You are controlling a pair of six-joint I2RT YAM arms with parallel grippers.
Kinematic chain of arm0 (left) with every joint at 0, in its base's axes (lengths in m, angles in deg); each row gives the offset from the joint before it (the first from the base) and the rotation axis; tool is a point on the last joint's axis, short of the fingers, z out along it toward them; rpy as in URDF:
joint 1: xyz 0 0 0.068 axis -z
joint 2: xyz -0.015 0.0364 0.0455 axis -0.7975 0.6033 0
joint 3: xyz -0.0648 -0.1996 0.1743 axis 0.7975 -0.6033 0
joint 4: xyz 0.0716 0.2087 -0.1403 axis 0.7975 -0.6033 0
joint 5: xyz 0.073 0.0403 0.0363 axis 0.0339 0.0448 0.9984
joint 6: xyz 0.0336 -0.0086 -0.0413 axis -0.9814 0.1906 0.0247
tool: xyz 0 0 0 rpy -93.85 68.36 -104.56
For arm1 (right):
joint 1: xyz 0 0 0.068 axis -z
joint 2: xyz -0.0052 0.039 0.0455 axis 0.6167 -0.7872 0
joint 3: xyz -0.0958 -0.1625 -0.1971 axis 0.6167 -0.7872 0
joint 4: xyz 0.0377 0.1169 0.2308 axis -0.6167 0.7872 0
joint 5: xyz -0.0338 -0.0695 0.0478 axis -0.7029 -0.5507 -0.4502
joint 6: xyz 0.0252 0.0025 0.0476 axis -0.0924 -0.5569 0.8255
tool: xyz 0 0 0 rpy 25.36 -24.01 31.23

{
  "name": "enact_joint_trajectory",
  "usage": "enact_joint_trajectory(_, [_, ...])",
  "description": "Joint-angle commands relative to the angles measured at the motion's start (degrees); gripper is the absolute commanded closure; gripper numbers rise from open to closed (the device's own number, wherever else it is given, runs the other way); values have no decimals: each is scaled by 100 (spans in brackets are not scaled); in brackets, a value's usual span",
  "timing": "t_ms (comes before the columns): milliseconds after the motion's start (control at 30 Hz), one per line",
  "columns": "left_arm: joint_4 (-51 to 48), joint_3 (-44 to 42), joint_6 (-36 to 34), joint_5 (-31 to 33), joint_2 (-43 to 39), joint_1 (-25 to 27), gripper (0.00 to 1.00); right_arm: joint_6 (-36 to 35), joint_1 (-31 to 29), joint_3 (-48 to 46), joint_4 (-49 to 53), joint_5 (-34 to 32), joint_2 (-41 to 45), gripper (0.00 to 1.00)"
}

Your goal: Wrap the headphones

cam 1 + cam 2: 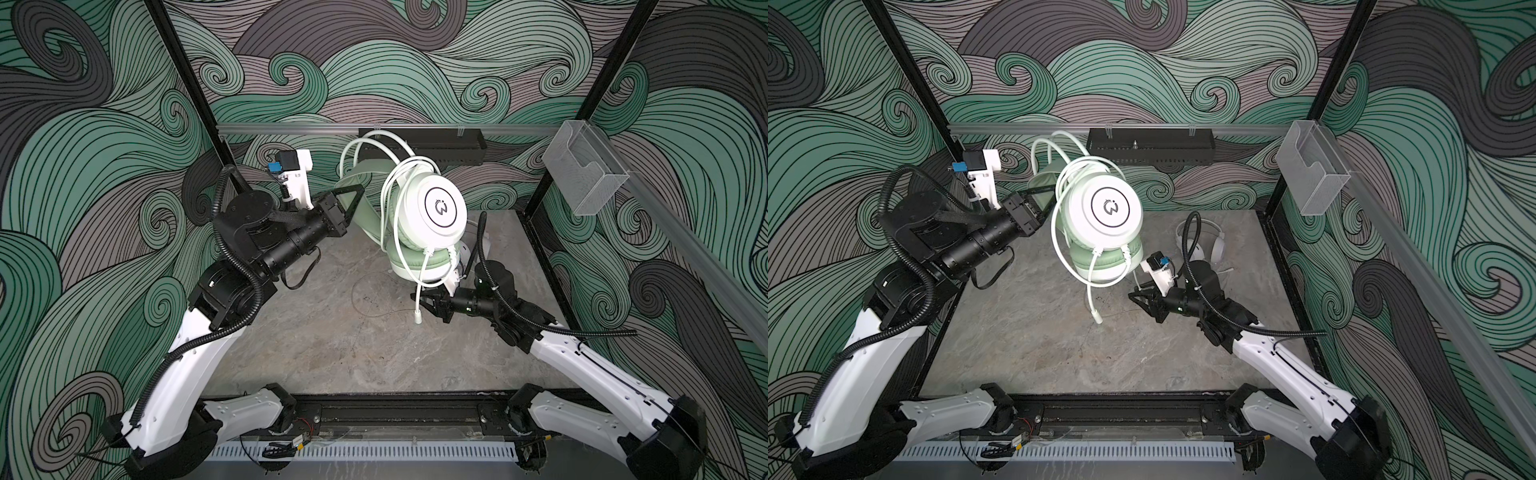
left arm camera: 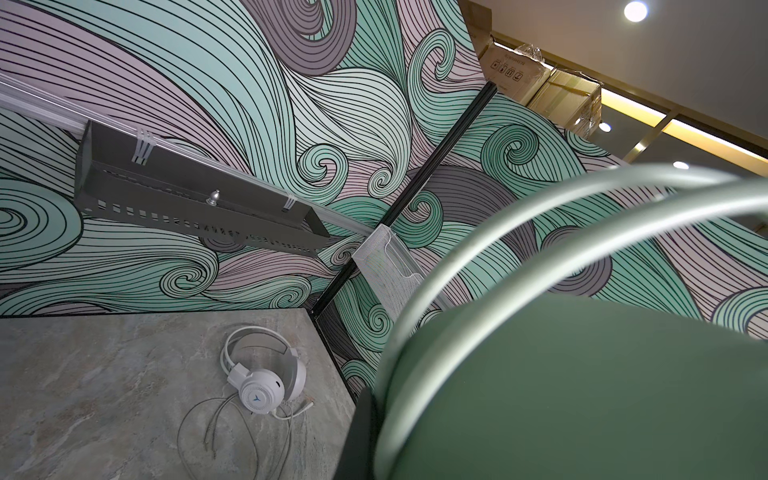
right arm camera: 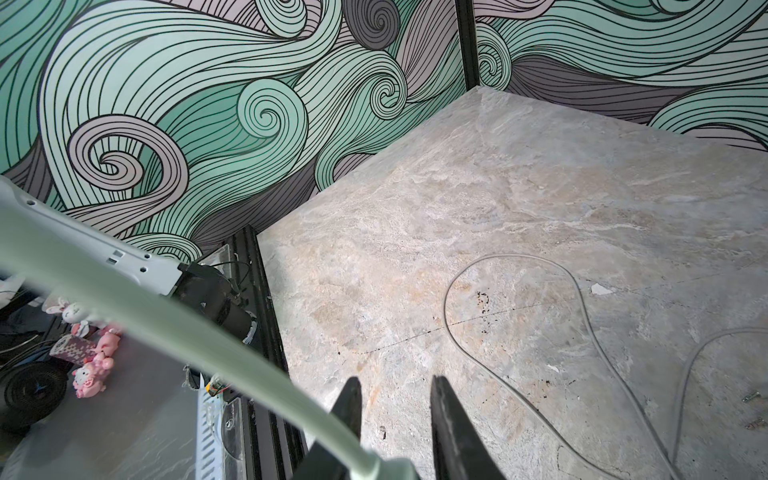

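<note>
The pale mint headphones (image 1: 444, 208) hang above the table with their white cable looped round the earcups. My left gripper (image 1: 351, 199) is shut on their green headband (image 2: 582, 395). The cable's loose end with its plug (image 1: 1098, 318) dangles below the lower earcup. My right gripper (image 1: 1136, 297) sits low beside that end. In the right wrist view its jaws (image 3: 395, 380) stand apart with bare table between them, and the cable (image 3: 166, 328) crosses beside one finger. The white headphones (image 2: 262, 386) (image 1: 1200, 245) lie on the table at the back right, half hidden behind the right arm.
The white headset's thin grey cable (image 3: 457, 291) loops loose over the stone table (image 1: 332, 353). A black tray (image 1: 419, 145) hangs on the back rail. A grey mesh box (image 1: 586, 178) is fixed to the right rail. Black frame posts stand at the back corners.
</note>
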Motion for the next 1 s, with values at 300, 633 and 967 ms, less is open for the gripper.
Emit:
enact_joint_trajectory(300, [534, -69, 581, 898, -250, -107, 100, -346, -108, 139, 591, -332, 150, 100])
enact_joint_trajectory(633, [560, -210, 816, 1687, -116, -151, 100, -775, -538, 366, 1392, -1332, 319, 100])
enact_joint_trajectory(967, [214, -110, 1508, 2793, 315, -204, 100, -1253, -1493, 710, 1959, -2522, 255, 100])
